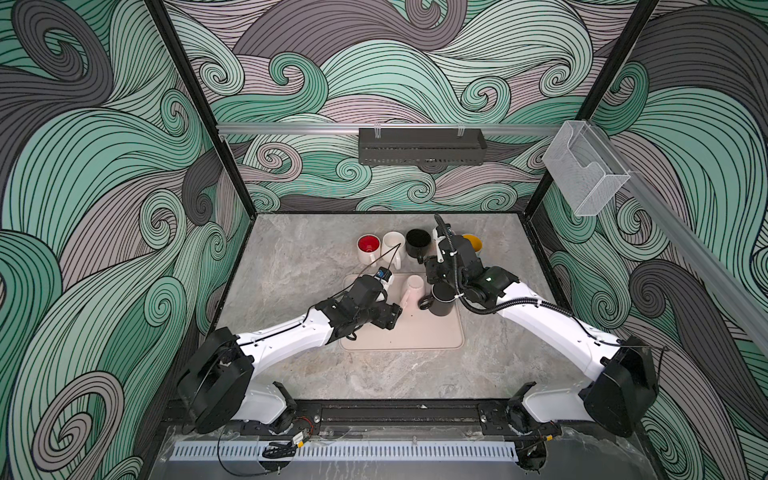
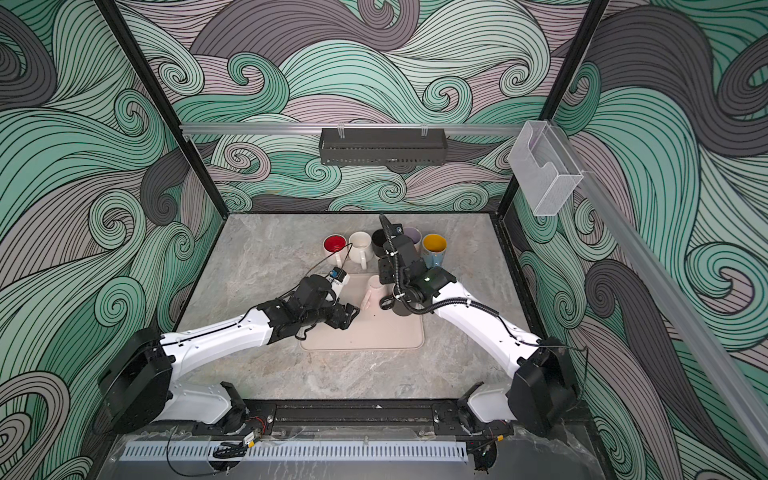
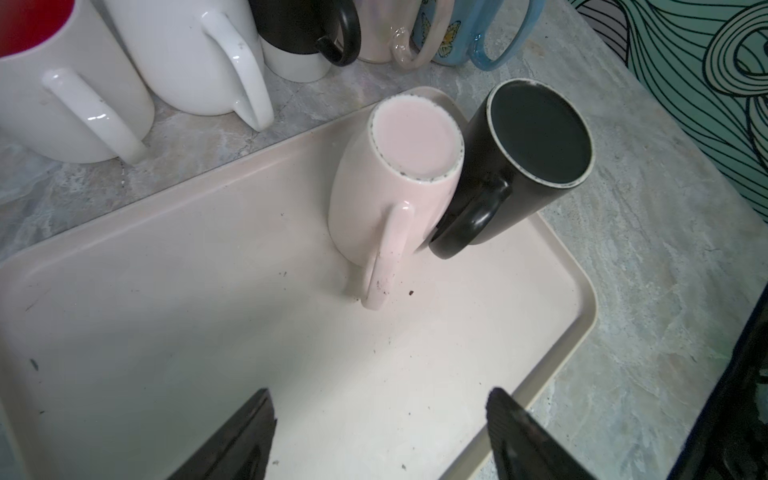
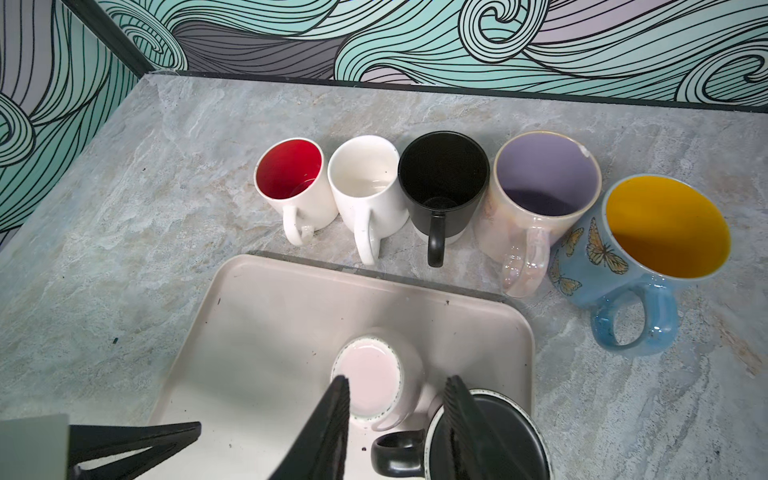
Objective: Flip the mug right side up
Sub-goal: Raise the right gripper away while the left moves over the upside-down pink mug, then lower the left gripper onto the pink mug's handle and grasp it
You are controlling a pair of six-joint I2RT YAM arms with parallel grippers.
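Two mugs stand upside down, touching, on the beige tray (image 1: 415, 336) (image 3: 166, 311): a pink mug (image 1: 413, 286) (image 2: 374, 286) (image 3: 395, 199) (image 4: 370, 386) and a black mug (image 1: 442, 301) (image 3: 519, 166) (image 4: 515, 436). The pink mug's handle points front-left, the black mug's left. My left gripper (image 1: 395, 316) (image 3: 380, 399) hovers open over the tray, short of the pink mug's handle, with nothing between its fingers. My right gripper (image 1: 430, 272) (image 4: 398, 382) hangs above the two mugs, jaws apart over the pink mug's base and holding nothing.
Behind the tray stands a row of upright mugs: red-lined white (image 4: 291, 183), white (image 4: 365, 187), black (image 4: 442, 183), lilac (image 4: 544, 187), blue butterfly (image 4: 648, 249). A black basket (image 1: 422, 145) hangs on the back rail, a clear box (image 1: 586, 170) on the right wall.
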